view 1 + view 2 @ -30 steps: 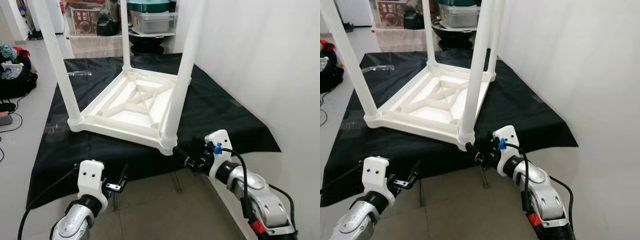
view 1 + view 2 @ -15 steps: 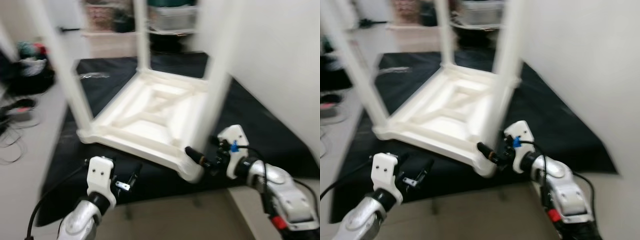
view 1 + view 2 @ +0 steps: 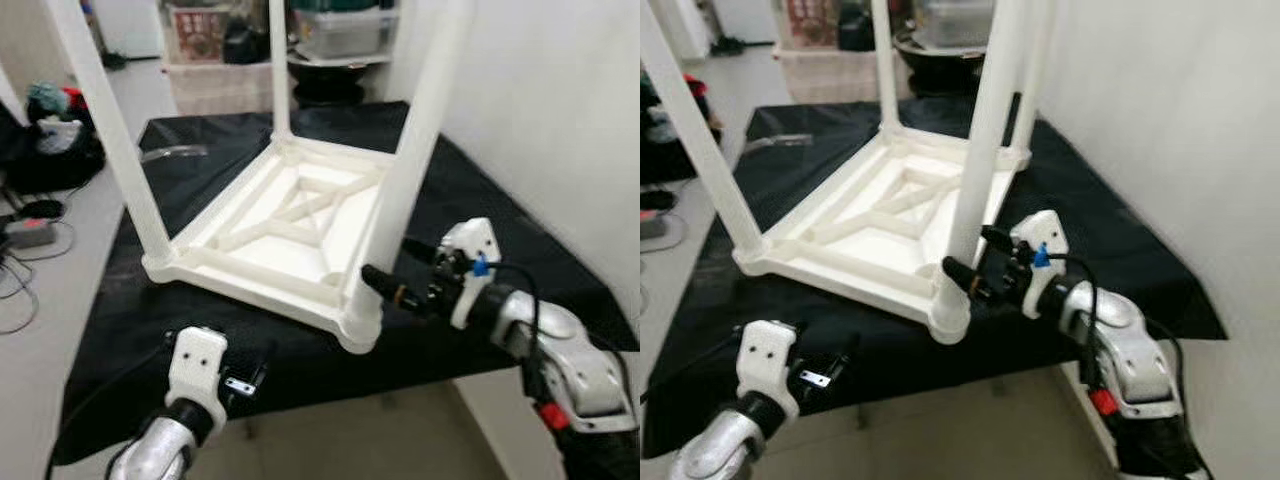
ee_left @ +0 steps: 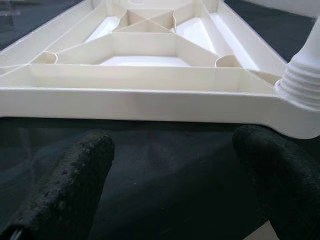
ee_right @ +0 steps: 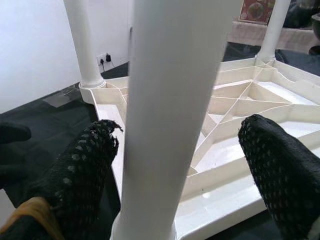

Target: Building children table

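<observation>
Raised since before, the right gripper point(image 3: 385, 285) straddles the near table leg point(image 3: 410, 170), fingers point(image 5: 82, 165) spread wide (left gripper point(image 4: 175, 165) likewise open).

Home room: tiled floor point(image 3: 60, 300), storage boxes point(image 3: 345, 30), bag point(image 3: 45, 150), cables, wall socket point(image 5: 104, 58).

Upturned table point(image 3: 280, 230) on black mat point(image 3: 150, 310)
</observation>
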{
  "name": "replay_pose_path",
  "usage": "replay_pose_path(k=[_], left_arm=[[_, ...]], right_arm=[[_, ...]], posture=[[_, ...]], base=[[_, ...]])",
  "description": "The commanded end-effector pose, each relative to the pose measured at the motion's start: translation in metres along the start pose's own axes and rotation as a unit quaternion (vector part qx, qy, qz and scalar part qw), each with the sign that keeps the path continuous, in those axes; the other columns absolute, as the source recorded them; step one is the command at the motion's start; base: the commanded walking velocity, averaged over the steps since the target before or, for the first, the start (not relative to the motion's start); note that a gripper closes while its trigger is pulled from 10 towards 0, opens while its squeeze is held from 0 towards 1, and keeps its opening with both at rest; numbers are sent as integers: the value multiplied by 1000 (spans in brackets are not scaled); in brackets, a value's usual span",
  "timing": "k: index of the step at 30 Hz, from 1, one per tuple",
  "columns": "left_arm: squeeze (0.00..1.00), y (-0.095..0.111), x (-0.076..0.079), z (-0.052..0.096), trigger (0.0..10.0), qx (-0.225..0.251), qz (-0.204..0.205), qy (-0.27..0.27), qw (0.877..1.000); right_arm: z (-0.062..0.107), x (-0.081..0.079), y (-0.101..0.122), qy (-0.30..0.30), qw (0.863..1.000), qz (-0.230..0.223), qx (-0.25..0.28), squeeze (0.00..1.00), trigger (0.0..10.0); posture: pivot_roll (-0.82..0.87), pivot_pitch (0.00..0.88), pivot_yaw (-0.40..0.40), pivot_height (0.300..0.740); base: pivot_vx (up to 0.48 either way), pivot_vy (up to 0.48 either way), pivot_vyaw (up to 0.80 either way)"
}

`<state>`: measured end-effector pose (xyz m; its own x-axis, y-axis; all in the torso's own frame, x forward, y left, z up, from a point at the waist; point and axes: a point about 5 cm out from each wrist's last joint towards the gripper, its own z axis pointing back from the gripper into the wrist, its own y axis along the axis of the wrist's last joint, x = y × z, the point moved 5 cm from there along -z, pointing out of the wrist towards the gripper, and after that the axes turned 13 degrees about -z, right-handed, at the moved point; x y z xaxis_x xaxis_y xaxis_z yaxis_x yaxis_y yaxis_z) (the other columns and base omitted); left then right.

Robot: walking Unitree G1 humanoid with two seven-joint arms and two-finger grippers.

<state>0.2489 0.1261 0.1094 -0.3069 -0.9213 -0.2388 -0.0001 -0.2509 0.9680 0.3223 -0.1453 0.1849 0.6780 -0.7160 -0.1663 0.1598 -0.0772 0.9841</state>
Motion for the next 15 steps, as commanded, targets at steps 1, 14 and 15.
replay_pose_path(k=[1,14,15], left_arm=[[0,-2,2,2,10000,-7,-2,-3,1000],[0,-1,5,3,10000,-3,2,-10,1000],[0,-1,5,3,10000,-3,2,-10,1000]], right_arm=[[-2,1,-2,4,1000,-8,0,0,10000],[-24,-3,19,17,998,-34,51,0,0],[-24,-3,19,17,998,-34,51,0,0]], posture=[[-77,68,-57,740],[-68,81,-63,740],[-68,81,-63,740]], base=[[0,0,0],[0,0,0],[0,0,0]])
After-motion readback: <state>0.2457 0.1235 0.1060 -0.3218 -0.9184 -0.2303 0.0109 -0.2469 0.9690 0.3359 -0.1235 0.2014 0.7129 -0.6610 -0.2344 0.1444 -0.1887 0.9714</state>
